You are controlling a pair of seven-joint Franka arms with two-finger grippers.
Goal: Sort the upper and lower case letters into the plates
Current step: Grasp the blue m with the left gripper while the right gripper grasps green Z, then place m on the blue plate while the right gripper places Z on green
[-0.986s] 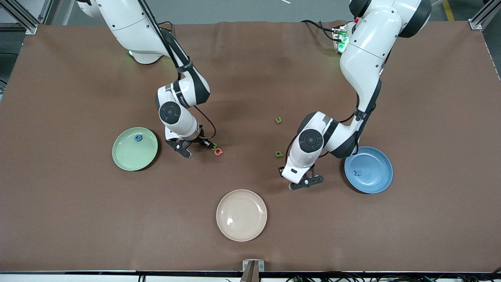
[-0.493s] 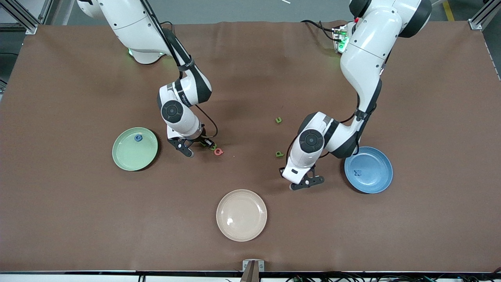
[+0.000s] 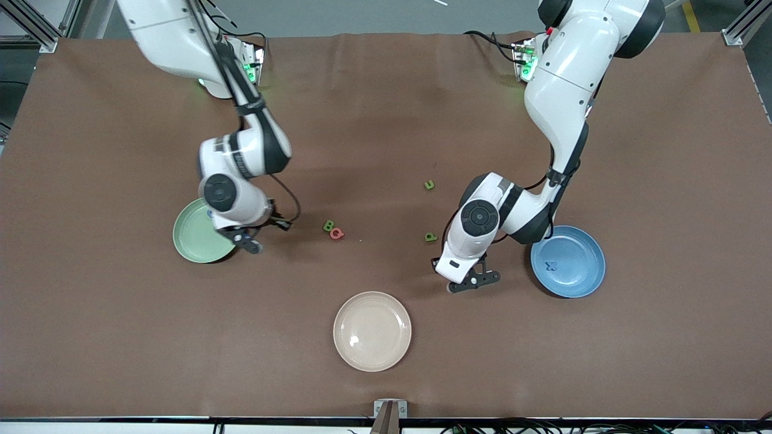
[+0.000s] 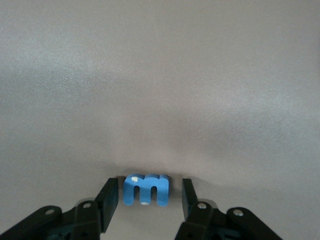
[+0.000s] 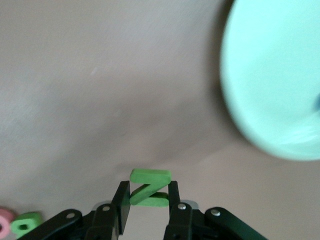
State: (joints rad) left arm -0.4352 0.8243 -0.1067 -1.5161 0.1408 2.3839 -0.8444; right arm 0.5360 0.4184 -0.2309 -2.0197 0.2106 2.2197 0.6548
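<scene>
Brown table (image 3: 386, 90), grey floor (image 3: 374, 15)

This looks like a robot lab, not a home. Two big white robot arms (image 3: 561, 102) are fixed at a wide table w/ a brown cover (image 3: 386, 374), w/ metal frame bars (image 3: 36, 30) at the corners & loose cables (image 3: 543, 429) along the edge.

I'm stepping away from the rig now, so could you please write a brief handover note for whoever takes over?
Right pincer: shut on green Z, beside the mint plate.
Left pincer: open around blue m on the table, not yet gripped.
Done: blue plate holds a blue letter.
Left: green B, pink Q, green P and green u lie loose mid-table. Cream plate is unused.
</scene>
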